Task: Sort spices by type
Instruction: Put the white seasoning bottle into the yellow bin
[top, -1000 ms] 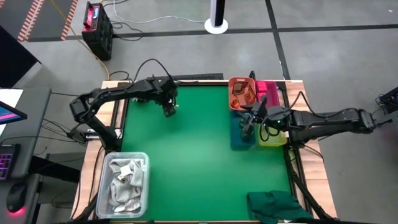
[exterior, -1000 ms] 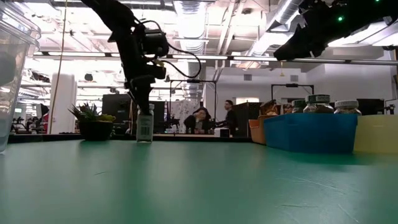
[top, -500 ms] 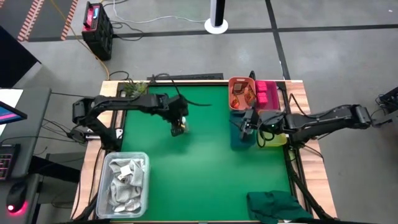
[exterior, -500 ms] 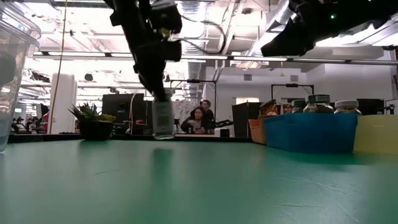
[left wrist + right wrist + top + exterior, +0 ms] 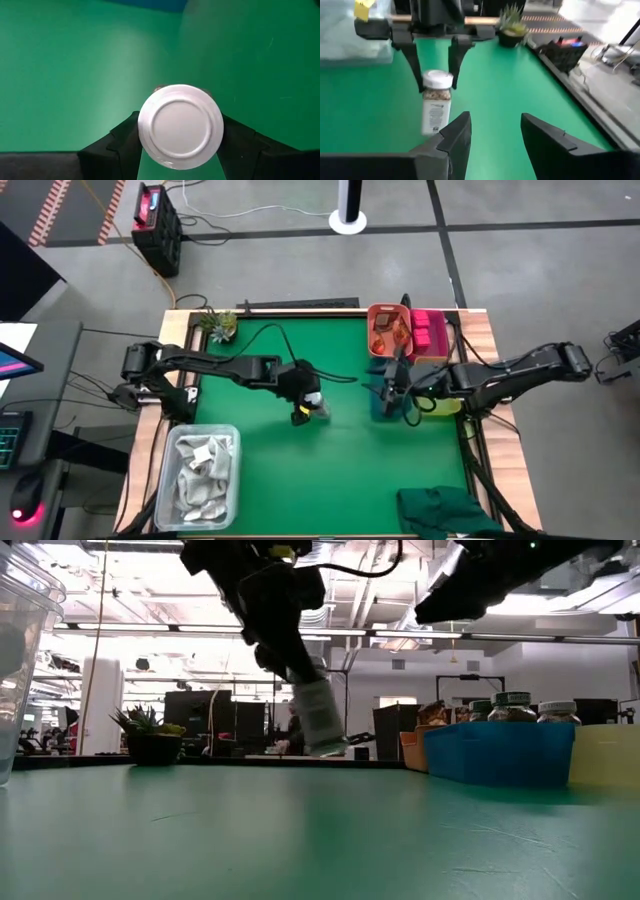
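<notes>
Carried from the table's far left edge toward the middle, a white-capped jar [image 5: 313,402] hangs tilted above the green mat [image 5: 280,470], pinched at its cap between the left gripper's [image 5: 305,409] fingers. Right gripper [image 5: 396,392] hovers open, empty, by the blue bin [image 5: 497,753].

Table [image 5: 300,470]: wooden frame, green mat on top.
Directly on it:
- 1 clear bin [image 5: 203,470] of white rags, near left corner.
- 1 small spiky plant [image 5: 217,325], far left corner.
- 1 orange bin [image 5: 389,330], far right, holding brown items.
- 1 pink bin [image 5: 430,330] just beside it.
- 1 blue bin [image 5: 498,752] holding lidded jars.
- 1 yellow bin [image 5: 604,754] touching the blue one.
- 1 dark green cloth [image 5: 445,512], near right corner.
</notes>
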